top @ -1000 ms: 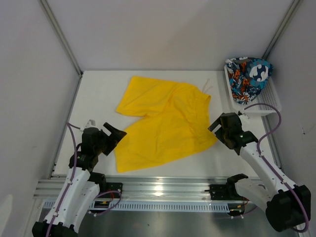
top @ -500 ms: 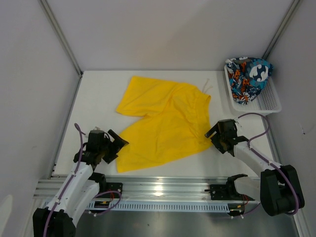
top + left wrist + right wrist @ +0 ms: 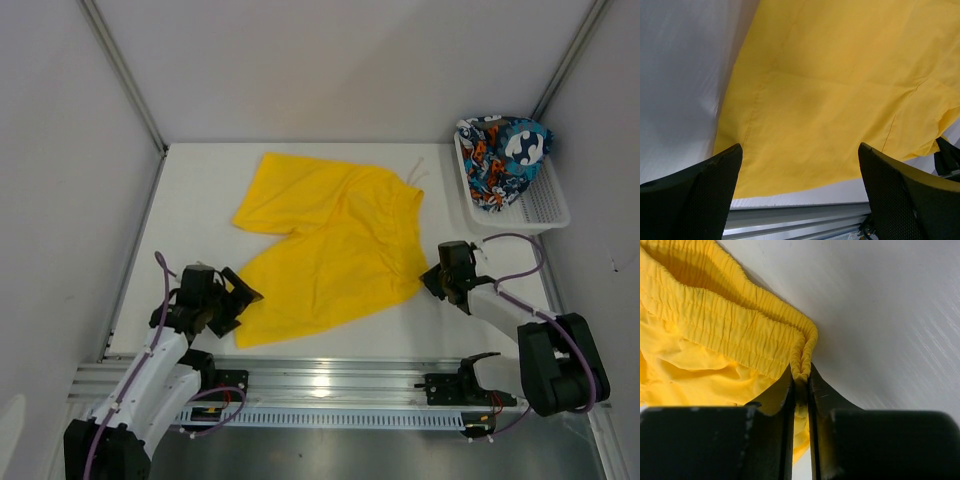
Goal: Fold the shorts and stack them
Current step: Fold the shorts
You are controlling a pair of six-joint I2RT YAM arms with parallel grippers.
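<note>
1. White table top (image 3: 190, 215): fills the middle of the top view, with pale walls on three sides.
2. Plain bright yellow cloth shorts (image 3: 330, 250): spread flat at frame centre. The waistband lies to the right. One leg reaches to the upper left, the other to the lower left near the front rail.
3. White plastic mesh basket (image 3: 546, 206): upper right of frame, at the table's right edge.
4. Teal-blue, orange, black and white print shorts (image 3: 500, 155): bunched in the basket's far end, heaped above its rim.
5. Left gripper (image 3: 237, 307): lower left, fingers spread wide. In the wrist view the near leg's hem corner lies between them; contact with the cloth cannot be told.
6. Right gripper (image 3: 800, 375): right of centre, at the near corner of the waistband. Its fingers are narrow, pinching the gathered elastic edge.
</note>
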